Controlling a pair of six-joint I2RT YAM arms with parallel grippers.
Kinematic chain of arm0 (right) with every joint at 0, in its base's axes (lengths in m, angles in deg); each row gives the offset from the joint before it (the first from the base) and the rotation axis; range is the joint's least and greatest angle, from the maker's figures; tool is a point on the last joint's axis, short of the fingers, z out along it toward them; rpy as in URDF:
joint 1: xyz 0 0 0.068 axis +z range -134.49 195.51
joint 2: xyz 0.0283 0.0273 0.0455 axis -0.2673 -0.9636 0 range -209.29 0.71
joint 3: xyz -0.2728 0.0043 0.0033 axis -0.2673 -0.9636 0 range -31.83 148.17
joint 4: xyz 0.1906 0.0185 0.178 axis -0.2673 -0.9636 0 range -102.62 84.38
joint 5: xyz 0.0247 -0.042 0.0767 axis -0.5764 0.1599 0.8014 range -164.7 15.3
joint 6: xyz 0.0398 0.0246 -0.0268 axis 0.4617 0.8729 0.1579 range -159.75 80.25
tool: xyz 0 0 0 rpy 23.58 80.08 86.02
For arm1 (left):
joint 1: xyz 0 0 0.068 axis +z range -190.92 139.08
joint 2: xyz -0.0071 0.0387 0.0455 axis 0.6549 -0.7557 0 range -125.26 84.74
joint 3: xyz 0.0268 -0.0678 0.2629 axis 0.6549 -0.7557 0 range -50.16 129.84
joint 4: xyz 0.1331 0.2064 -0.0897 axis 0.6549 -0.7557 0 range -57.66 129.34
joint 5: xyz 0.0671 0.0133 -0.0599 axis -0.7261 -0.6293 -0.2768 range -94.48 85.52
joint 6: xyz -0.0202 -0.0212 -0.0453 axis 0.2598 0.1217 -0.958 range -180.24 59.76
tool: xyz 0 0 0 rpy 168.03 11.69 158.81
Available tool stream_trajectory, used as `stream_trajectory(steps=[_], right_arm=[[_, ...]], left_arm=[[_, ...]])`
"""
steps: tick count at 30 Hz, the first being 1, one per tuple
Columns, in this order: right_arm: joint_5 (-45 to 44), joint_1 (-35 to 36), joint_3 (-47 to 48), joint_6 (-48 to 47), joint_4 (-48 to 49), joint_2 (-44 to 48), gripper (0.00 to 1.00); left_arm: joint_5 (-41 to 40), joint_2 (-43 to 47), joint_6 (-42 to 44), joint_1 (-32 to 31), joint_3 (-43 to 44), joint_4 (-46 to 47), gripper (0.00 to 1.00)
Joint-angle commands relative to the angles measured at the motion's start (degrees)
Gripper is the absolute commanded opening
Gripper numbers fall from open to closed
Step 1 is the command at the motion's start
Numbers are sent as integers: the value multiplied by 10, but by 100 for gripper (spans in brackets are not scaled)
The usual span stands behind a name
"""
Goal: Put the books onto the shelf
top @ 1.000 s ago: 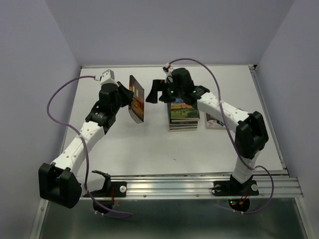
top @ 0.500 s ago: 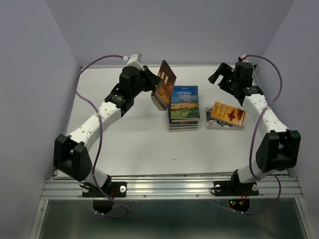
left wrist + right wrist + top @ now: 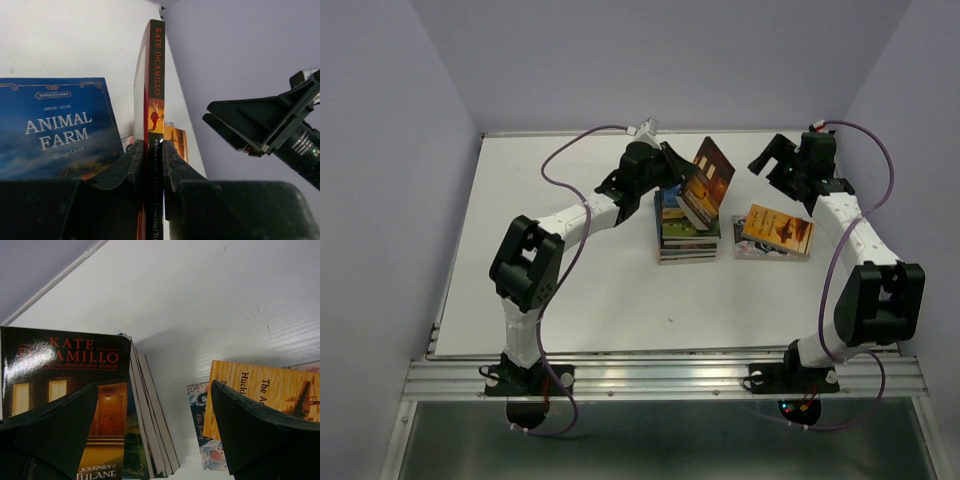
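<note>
The left gripper is clamped narrow on the spine end of the dark Kate DiCamillo book, holding it up off the desk. The book stands on edge and tilted. Its long axis runs out from the jaws toward the far right corner, and its cover with the lit doorway faces the right arm. From the left wrist the spine points straight away, title reading along it, pinched between both fingers.

It hangs over the far right part of the stack of books, whose top cover reads Animal Farm. I cannot tell whether its lower edge touches the stack.

Just right of the stack, the orange book lies flat on a floral one.

The right gripper hovers near the far right of the desk, jaws spread wide and holding nothing.

A second ago the held book was well left of the stack and the right gripper was over the stack. Half a second ago the book was at the stack's left edge. It has since swung across.
</note>
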Motion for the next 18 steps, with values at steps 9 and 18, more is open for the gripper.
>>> stream_trajectory(steps=[9, 18], right_arm=[[0, -6, -7, 7, 13, 24, 100], [1, -6, -10, 10, 14, 21, 100]], left_arm=[[-99, -2, -121, -5, -80, 151, 0], [-101, -2, -103, -6, -126, 95, 14]])
